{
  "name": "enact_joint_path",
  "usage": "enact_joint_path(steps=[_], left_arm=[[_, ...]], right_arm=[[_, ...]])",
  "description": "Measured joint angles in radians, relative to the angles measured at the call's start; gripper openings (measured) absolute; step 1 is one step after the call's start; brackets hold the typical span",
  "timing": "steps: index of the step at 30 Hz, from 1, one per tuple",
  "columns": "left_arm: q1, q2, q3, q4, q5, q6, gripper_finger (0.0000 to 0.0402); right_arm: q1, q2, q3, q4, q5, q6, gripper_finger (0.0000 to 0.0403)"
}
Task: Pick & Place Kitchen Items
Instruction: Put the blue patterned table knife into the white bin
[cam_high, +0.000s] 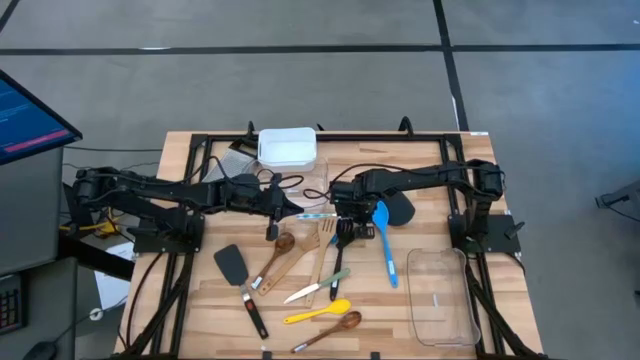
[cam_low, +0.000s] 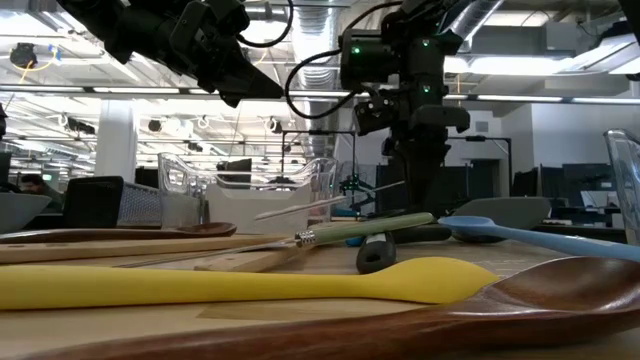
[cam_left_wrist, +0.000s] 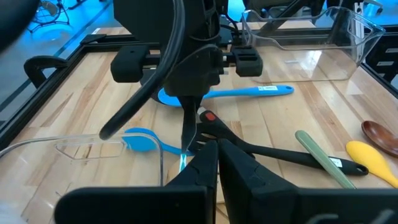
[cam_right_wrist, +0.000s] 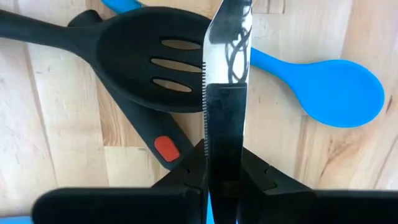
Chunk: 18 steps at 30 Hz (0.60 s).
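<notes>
The right gripper (cam_right_wrist: 214, 171) was clamped on a small serrated steel knife with a dark handle (cam_right_wrist: 225, 68), blade pointing out past its fingertips and hanging directly over a black slotted plastic spoon (cam_right_wrist: 146, 59) and a blue silicone spoon (cam_right_wrist: 339, 90). The step appeared to be the pick, just completed; next it likely called for carrying the knife across to a clear plastic tub (cam_high: 445, 300). The left gripper (cam_left_wrist: 216, 165), fingers pressed together and empty, hovered just beside it.

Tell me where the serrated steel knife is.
In the right wrist view the serrated steel knife is gripped by the right gripper, above the black slotted spoon.
</notes>
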Motion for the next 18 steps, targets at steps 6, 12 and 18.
enact_joint_path(steps=[6, 12, 18], left_arm=[[0.000, 0.000, 0.000, 0.000, 0.003, -0.080, 0.0002], [0.000, 0.000, 0.000, 0.000, 0.003, -0.082, 0.0002], [0.001, 0.000, 0.000, 0.000, 0.002, -0.077, 0.0002]], right_arm=[[0.001, 0.000, 0.013, -0.029, 0.000, -0.015, 0.0031], [0.028, -0.002, 0.044, -0.050, 0.000, -0.028, 0.0036], [0.061, -0.063, 0.048, -0.069, 0.000, -0.044, 0.0030]])
